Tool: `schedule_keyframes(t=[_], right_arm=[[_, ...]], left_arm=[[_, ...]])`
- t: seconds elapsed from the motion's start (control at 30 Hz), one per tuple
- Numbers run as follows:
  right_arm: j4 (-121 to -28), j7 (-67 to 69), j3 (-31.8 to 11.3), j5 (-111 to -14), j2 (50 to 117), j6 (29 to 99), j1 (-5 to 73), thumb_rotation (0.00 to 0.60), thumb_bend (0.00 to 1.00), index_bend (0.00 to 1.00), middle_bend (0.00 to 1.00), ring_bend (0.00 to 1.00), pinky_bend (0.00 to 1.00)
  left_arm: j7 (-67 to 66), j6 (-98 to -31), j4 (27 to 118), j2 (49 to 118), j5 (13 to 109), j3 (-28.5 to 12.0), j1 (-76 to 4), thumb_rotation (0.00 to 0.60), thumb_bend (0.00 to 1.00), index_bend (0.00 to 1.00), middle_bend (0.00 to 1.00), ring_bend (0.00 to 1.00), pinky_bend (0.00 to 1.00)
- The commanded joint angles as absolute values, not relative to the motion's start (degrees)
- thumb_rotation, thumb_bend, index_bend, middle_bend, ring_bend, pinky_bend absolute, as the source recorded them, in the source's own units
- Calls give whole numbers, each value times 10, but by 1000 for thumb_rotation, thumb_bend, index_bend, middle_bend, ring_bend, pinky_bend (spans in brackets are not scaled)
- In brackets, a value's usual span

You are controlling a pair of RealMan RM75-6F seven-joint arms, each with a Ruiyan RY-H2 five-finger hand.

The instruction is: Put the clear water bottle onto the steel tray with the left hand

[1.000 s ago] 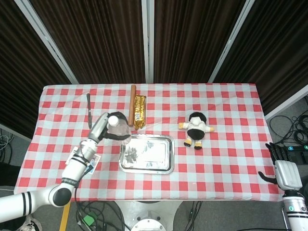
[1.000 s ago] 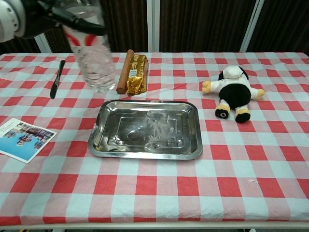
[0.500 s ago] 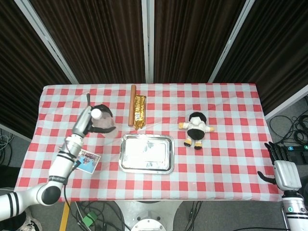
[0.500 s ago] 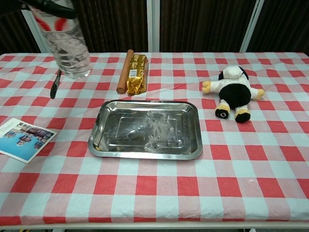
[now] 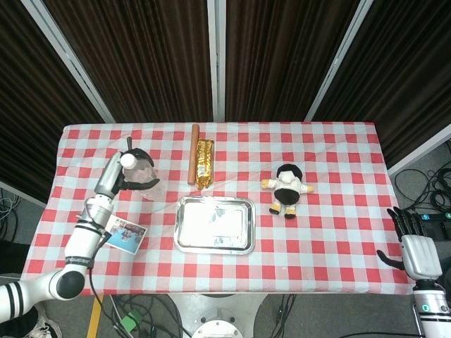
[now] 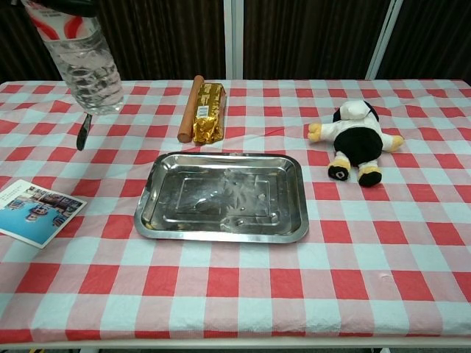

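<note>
The left hand (image 5: 120,177) holds the bottle (image 6: 82,62) upright and clear of the desk (image 5: 338,232), over the left part, near the far edge. Its fingers (image 5: 141,184) wrap the upper body just under the white cap, which leaves the base free to be set down flat. In the chest view the bottle hangs at the top left corner, its base above the cloth just beside the knife (image 6: 85,129); only a dark strip of the hand shows there.

The tray (image 6: 294,213) lies empty at the middle of the desk, toward the near edge, well apart from the bottle and to its right. So the carry is not done: the bottle has to travel right and toward the near edge, then come down inside the rim. Held high as it is, it should pass over the rim without catching.

A sausage (image 6: 190,107) and a gold packet (image 6: 208,112) lie side by side just behind the tray, a plush toy (image 6: 355,141) to its right, a card (image 6: 35,212) at the left near edge.

The right hand (image 5: 420,252) hangs off the desk's right near corner, fingers apart, holding nothing, out of the way.
</note>
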State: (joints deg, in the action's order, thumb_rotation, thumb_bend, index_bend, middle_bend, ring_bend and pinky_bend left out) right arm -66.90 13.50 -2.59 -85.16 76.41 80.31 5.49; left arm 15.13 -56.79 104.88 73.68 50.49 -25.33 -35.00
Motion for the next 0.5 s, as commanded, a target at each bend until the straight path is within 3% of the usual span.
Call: schedule_keyframes(t=[0.03, 0.5], right_arm=[[-671, 134, -25, -854, 763, 805, 54, 600, 124, 67, 43, 0, 0], [-668, 139, -25, -852, 763, 800, 55, 600, 124, 67, 43, 0, 0]], left_arm=[[156, -576, 1058, 768, 491, -245, -356, 600, 206, 570, 633, 440, 439], [108, -632, 1031, 913, 510, -207, -390, 600, 207, 570, 636, 444, 442]])
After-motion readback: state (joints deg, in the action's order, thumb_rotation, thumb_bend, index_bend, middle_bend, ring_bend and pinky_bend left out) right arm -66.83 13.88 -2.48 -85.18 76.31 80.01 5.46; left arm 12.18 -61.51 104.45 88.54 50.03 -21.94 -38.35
